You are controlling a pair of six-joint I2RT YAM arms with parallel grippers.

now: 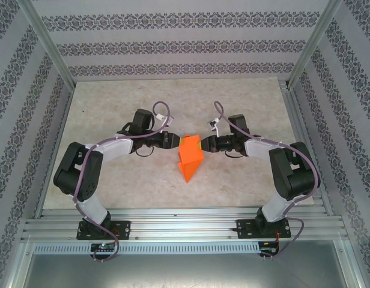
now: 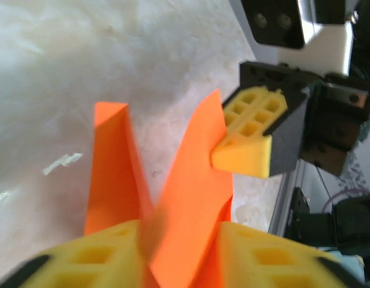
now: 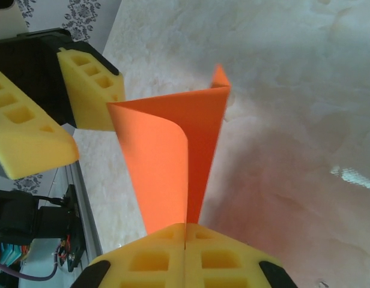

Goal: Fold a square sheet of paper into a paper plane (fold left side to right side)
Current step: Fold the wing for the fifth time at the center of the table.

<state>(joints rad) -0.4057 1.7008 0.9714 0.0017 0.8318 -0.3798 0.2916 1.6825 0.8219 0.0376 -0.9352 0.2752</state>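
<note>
Two grippers meet at the square sheet of paper [image 1: 190, 163], which is folded into a smaller creased shape over the worktop [image 1: 113, 108]. Whether its lower tip rests on the surface cannot be determined.

Left of the paper, the left gripper [image 1: 176, 141] has its jaws apart. In the left wrist view its yellow fingers [image 2: 83, 261] stand on either side of the paper's near edge.

The paper itself rises in two orange flaps that spread into a V.

Right of the paper, the right gripper [image 1: 204, 144] has its jaws pressed together on the paper's edge. Its pads [image 3: 149, 261] clamp the sheet with no gap visible.
</note>
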